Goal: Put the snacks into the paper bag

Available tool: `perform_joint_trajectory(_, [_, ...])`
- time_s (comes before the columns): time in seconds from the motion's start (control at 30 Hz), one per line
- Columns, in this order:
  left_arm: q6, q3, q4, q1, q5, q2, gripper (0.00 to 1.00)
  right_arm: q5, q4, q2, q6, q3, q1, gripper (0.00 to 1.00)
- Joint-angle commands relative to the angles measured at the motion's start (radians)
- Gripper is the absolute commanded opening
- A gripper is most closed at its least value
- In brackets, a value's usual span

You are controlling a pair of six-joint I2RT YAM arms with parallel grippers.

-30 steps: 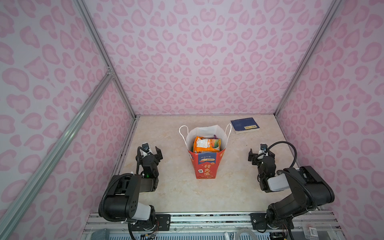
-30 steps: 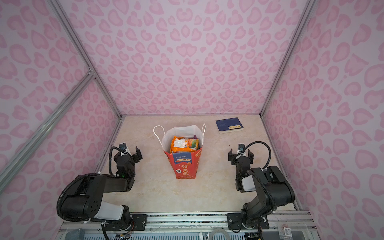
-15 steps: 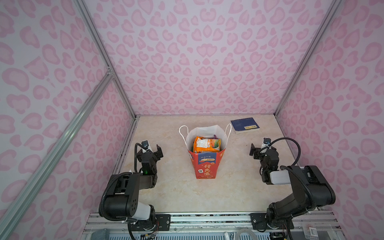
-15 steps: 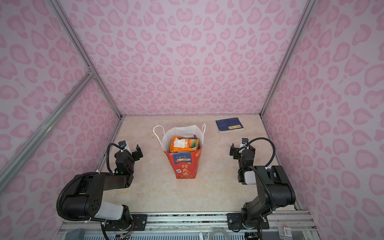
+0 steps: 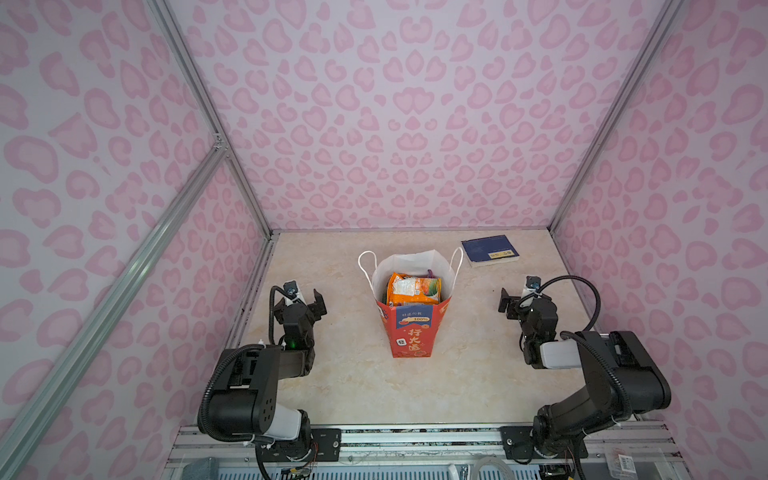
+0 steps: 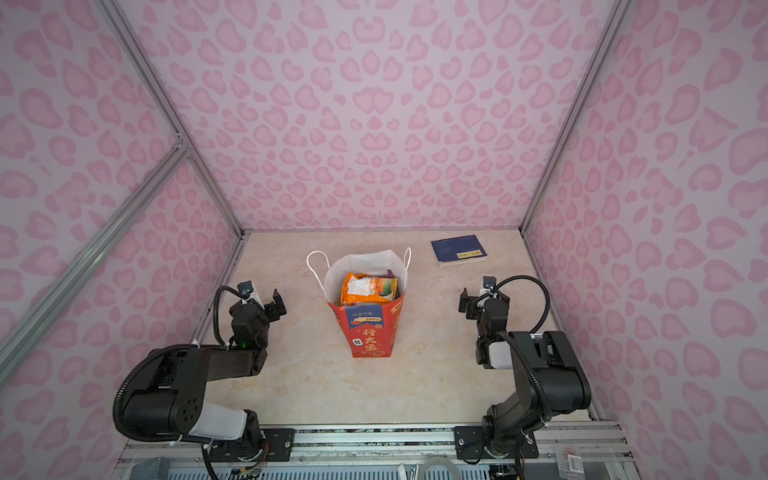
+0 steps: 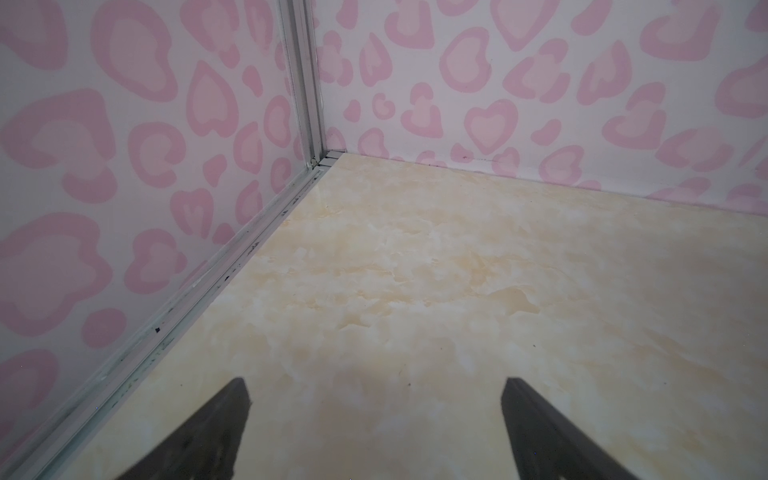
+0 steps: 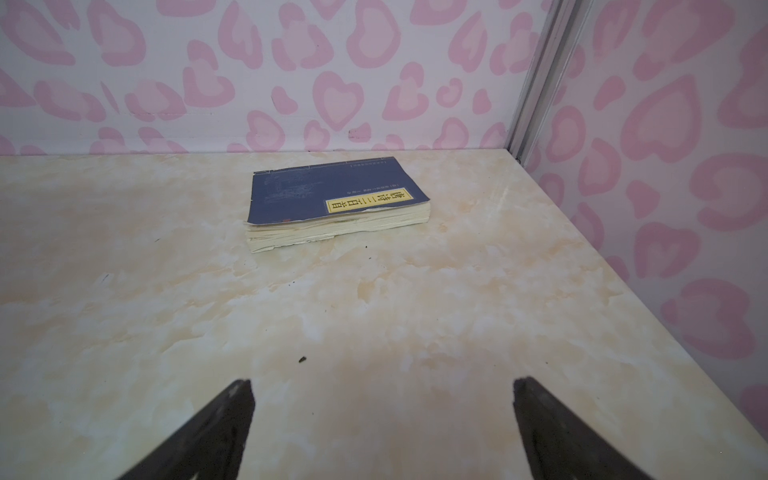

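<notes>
The red paper bag [image 5: 412,332] [image 6: 371,334] stands upright mid-table, its white inside and cord handles showing. Snacks [image 5: 413,288] [image 6: 369,286] fill it: an orange packet lies on top and a purple edge peeks out behind it. No packet lies on the table in any view. My left gripper [image 5: 301,301] [image 6: 261,306] [image 7: 374,386] hovers low to the left of the bag, open and empty, facing the back left corner. My right gripper [image 5: 524,300] [image 6: 484,301] [image 8: 382,384] sits to the right of the bag, open and empty.
A dark blue book [image 5: 490,250] [image 6: 458,250] [image 8: 332,195] lies flat near the back right corner, ahead of the right gripper. Pink heart-patterned walls enclose the marble-look table [image 5: 353,386] on three sides. The arm bases stand at the front edge.
Both grippers have shifted slightly toward the back wall as the arms settled beside the bag. Both stayed open, and the bag and book have not moved.
</notes>
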Motion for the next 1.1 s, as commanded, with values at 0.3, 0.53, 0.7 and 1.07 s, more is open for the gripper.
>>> perform_joint_trajectory(0.3, [-0.001,0.007,0.017,-0.001,-0.001,-0.002,0.97,0.004,0.016,0.001,0.005,-0.002,0.003,1.00])
perform_joint_trajectory(0.53, [-0.002,0.007,0.017,-0.001,0.000,-0.001,0.97,0.006,0.017,0.002,0.004,-0.002,0.006,1.00])
perform_joint_trajectory(0.7, [-0.002,0.007,0.016,-0.001,-0.001,-0.001,0.97,0.007,0.017,0.001,0.004,-0.002,0.006,1.00])
perform_joint_trajectory(1.07, [-0.004,0.014,0.004,0.007,0.022,0.001,0.97,0.007,0.010,0.001,0.004,0.001,0.007,1.00])
